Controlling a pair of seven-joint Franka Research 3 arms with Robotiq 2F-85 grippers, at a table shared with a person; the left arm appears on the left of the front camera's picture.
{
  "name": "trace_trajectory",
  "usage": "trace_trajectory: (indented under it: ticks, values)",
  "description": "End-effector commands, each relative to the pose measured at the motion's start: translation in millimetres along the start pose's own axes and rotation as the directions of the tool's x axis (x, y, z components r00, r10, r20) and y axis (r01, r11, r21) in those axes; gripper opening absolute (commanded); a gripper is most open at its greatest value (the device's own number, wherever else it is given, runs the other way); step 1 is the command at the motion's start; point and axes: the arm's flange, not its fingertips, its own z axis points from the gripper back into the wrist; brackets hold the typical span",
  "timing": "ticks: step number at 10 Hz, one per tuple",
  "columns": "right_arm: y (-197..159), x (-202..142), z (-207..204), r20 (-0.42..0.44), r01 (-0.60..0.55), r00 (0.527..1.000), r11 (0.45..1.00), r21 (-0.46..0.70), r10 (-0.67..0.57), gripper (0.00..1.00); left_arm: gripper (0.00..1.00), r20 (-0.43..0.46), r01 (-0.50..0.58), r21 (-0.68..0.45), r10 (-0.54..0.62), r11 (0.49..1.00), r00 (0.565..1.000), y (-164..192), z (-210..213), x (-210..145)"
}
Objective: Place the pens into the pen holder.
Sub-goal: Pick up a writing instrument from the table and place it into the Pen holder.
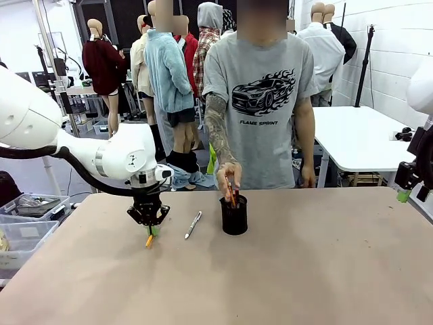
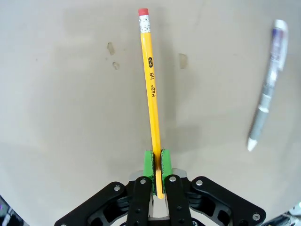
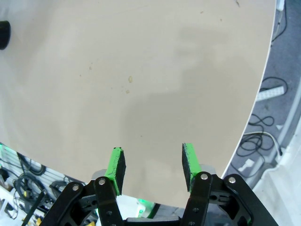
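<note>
My left arm (image 1: 128, 159) is glossy white with rounded joints, a silver band near the wrist and a black cable (image 1: 27, 153) looping under it. My left fingers (image 2: 148, 163) are black jointed links with small silver screws at the pivots, each tipped with a bright green pad. My right fingers (image 3: 116, 165) match: black links, silver screws, green pads. My right arm (image 1: 422, 91) seems white too, though only a corner shows.
</note>
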Motion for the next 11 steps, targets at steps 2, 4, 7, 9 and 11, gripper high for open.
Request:
trace_trajectory:
  ticks: [2,4,7,9,11]
  values:
    - [0,1,0,0.002,0.0,1.0,1.0,-0.008,0.0,0.62,0.0,0.131,0.278,-0.201,-0.255,0.939,0.958,35,54,-35]
    - [0,1,0,0.002,0.0,1.0,1.0,-0.008,0.0,0.62,0.0,0.251,0.536,-0.243,-0.481,0.808,0.84,40,75,-47]
    - [0,1,0,0.002,0.0,1.0,1.0,-0.008,0.0,0.62,0.0,0.494,0.808,-0.438,-0.645,0.394,0.583,44,101,-58]
    - [0,1,0,0.002,0.0,1.0,1.0,-0.008,0.0,0.62,0.0,0.361,0.621,-0.216,-0.53,0.753,0.768,20,101,-46]
    - [0,1,0,0.002,0.0,1.0,1.0,-0.008,0.0,0.62,0.0,0.537,0.814,-0.269,-0.622,0.514,0.57,14,116,-68]
